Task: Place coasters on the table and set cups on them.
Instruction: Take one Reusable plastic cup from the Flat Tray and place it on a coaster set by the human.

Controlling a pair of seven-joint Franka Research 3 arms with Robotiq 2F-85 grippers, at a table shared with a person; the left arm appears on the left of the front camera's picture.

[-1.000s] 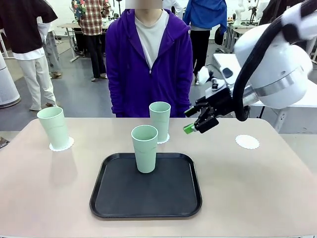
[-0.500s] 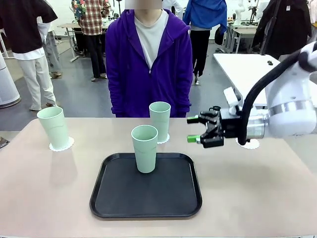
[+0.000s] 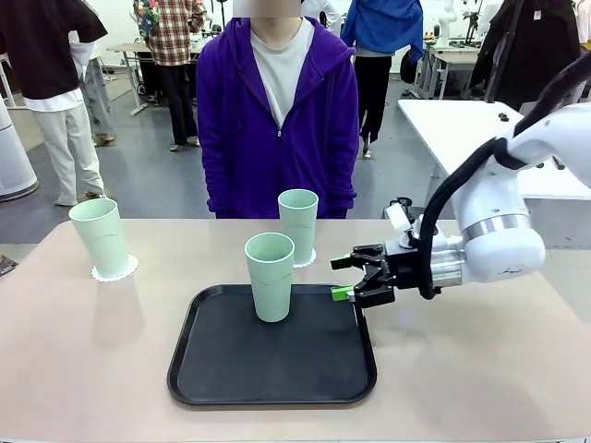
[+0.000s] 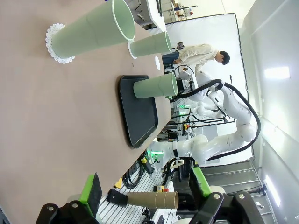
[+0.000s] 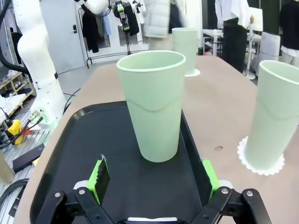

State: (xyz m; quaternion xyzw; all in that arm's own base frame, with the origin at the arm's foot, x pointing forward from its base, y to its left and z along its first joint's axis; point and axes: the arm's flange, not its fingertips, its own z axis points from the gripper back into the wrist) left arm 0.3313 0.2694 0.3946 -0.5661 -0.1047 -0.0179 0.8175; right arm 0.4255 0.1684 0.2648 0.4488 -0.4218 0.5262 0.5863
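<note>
Two cups (image 3: pixel 100 237) sit on coasters (image 3: pixel 114 269) – the third (image 3: pixel 270 276) waits on the tray (image 3: pixel 272 369), right claw (image 3: pixel 354 279) spread beside it.

A tall pale mint-green plastic cup (image 5: pixel 154 105) stands upright on the black rectangular tray (image 5: pixel 112 140), ahead of the right gripper (image 5: pixel 156 175), whose green-padded fingers are spread wide. Two more mint-green cups (image 5: pixel 275 116) (image 5: pixel 186 44) stand on white scalloped paper coasters (image 5: pixel 254 163) on the beige worktop (image 5: pixel 219 107).

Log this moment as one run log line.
right hand: open, beside tray cup | left hand: open, away | two cups on coasters | tray: one cup
</note>
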